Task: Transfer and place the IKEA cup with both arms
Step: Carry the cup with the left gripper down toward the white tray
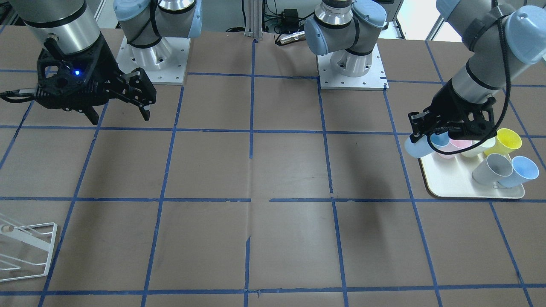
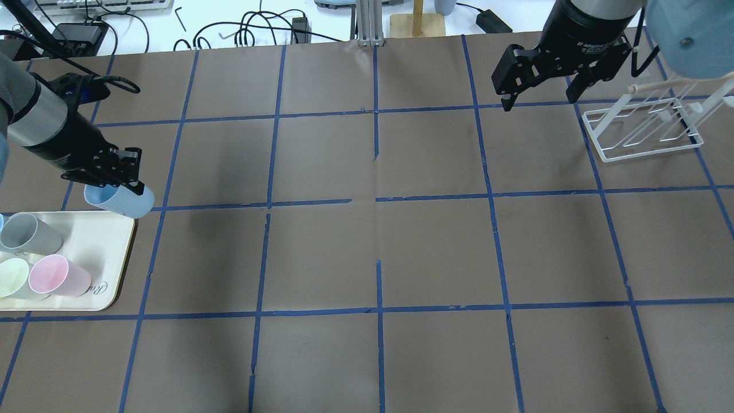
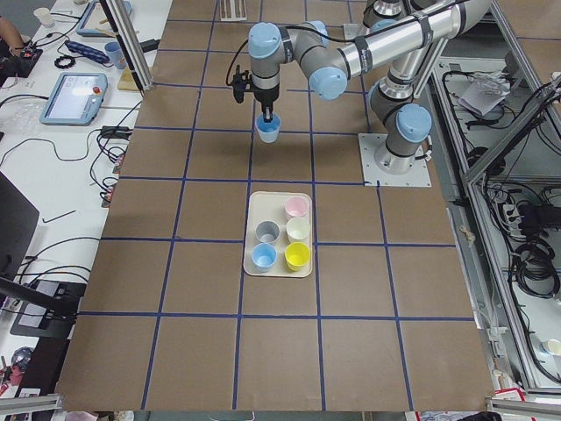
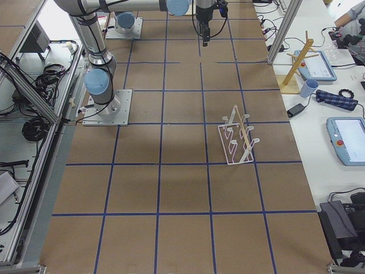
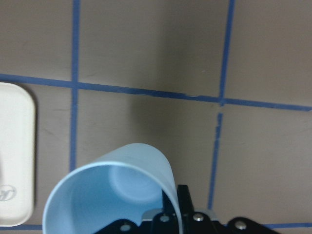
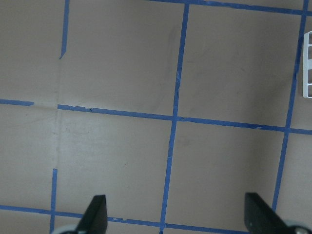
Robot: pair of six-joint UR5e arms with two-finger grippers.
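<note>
My left gripper [image 2: 117,184] is shut on the rim of a light-blue IKEA cup [image 2: 121,201]. It holds the cup tilted, in the air, just off the cream tray's [image 2: 112,241] corner. The cup also shows in the front view [image 1: 414,148], the left side view [image 3: 267,129] and the left wrist view [image 5: 112,195], mouth towards the camera and empty. My right gripper [image 2: 536,98] is open and empty, raised above the table on the far side, next to the white rack [image 2: 648,129]. Its fingers [image 6: 96,214] frame bare table.
On the tray stand a grey cup [image 2: 28,232], a pink cup [image 2: 57,275], a pale green cup [image 2: 12,278], a yellow cup [image 1: 507,140] and a second blue cup [image 1: 521,170]. Brown table with a blue tape grid [image 2: 375,198] lies between the arms.
</note>
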